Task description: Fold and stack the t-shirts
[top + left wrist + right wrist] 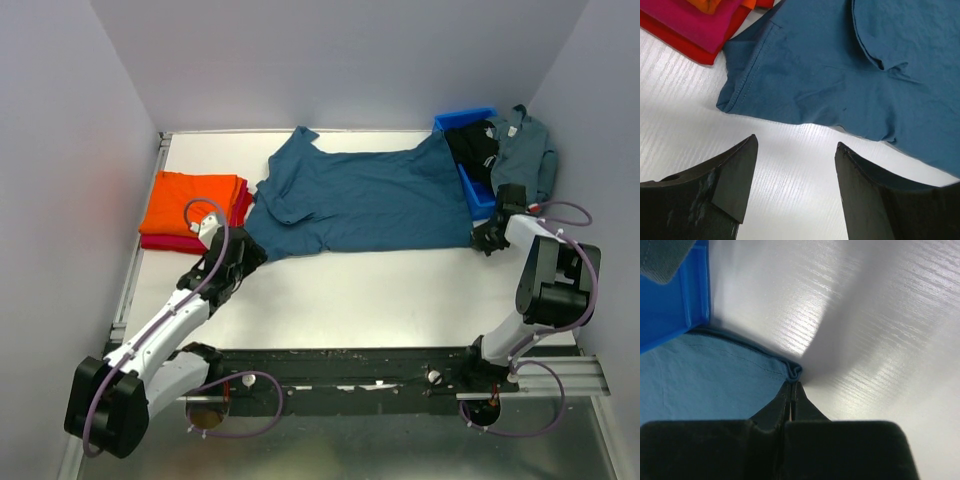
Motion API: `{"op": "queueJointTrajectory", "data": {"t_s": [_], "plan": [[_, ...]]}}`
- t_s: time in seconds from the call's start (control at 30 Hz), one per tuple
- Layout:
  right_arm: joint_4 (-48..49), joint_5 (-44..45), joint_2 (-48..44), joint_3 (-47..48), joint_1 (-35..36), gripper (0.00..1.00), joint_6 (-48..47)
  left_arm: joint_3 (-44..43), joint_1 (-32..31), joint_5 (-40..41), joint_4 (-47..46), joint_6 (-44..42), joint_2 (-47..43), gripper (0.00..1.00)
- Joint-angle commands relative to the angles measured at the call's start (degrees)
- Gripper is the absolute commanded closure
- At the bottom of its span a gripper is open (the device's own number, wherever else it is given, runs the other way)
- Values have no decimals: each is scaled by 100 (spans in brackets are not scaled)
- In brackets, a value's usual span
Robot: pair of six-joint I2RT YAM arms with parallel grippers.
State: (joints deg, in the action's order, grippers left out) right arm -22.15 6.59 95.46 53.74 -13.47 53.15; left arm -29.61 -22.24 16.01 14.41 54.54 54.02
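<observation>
A dark teal blue t-shirt [365, 200] lies spread across the middle of the table, one sleeve folded over near its left end. My left gripper [243, 250] is open and empty, just short of the shirt's near left corner [732, 102]. My right gripper [487, 238] is shut on the shirt's near right hem corner [794, 371], beside the bin. A folded orange t-shirt [192, 201] lies on a folded crimson red one [178, 243] at the left; both show in the left wrist view [695, 25].
A blue plastic bin [470, 180] at the back right holds a black shirt [475, 145], and a grey-blue shirt [525, 145] hangs over its right side. The bin's wall [670, 305] is close to my right gripper. White walls enclose the table.
</observation>
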Motion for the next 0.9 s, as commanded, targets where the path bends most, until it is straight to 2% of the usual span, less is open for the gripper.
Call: {"op": "queueJointTrajectory", "data": {"t_s": [0.0, 0.2, 0.33, 0.47, 0.63, 0.87], "plan": [[-88, 80, -325, -231, -32, 99, 47, -282, -8, -81, 70, 266, 407, 26], [-298, 158, -1107, -864, -32, 99, -129, -397, -8, 191, 333, 583, 688, 30], [-387, 115, -1521, -1303, -32, 99, -278, -450, -8, 429, 554, 917, 847, 39], [-167, 140, -1855, -1752, -32, 99, -375, -309, 0, 604, 255, 953, 882, 46], [-167, 272, -1900, -1805, -50, 99, -568, -248, 0, 1272, 158, 988, 926, 45], [-131, 176, -1926, -1753, -76, 99, -656, -221, 0, 1580, -70, 1006, 1338, 45]]}}
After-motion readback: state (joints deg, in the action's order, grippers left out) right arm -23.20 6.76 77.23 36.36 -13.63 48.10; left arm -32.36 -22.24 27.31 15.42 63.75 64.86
